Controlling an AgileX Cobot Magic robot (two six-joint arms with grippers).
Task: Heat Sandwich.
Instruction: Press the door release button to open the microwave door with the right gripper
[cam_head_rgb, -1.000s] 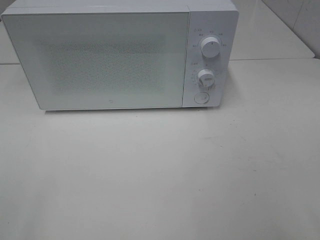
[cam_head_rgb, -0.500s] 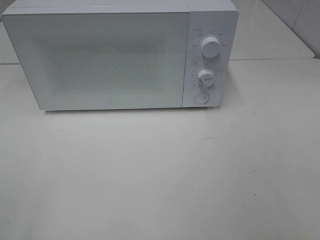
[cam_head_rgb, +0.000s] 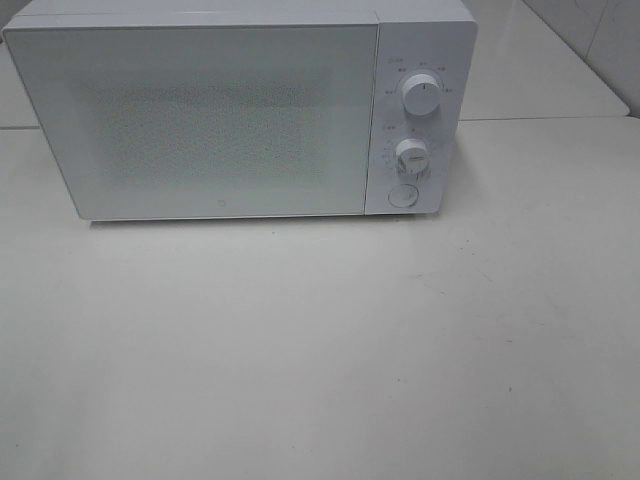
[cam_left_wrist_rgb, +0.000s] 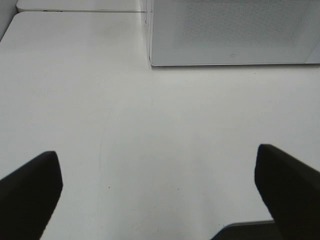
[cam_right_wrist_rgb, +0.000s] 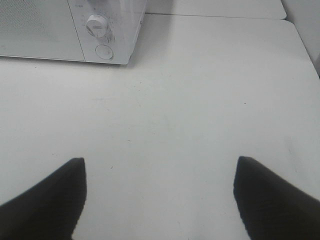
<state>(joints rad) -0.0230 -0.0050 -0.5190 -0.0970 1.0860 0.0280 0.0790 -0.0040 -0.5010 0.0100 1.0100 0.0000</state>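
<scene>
A white microwave (cam_head_rgb: 240, 110) stands at the back of the white table with its door shut. It has two round knobs (cam_head_rgb: 418, 96) and a round button (cam_head_rgb: 402, 196) on its right panel. It also shows in the left wrist view (cam_left_wrist_rgb: 230, 32) and in the right wrist view (cam_right_wrist_rgb: 70, 30). The sandwich is not in view in any frame. My left gripper (cam_left_wrist_rgb: 157, 197) is open and empty over bare table. My right gripper (cam_right_wrist_rgb: 160, 195) is open and empty over bare table. Neither gripper shows in the exterior high view.
The white table (cam_head_rgb: 320, 350) stretches in front of the microwave. A seam to a second table surface runs behind it (cam_head_rgb: 540, 118). A tiled wall stands at the far right (cam_head_rgb: 610, 40).
</scene>
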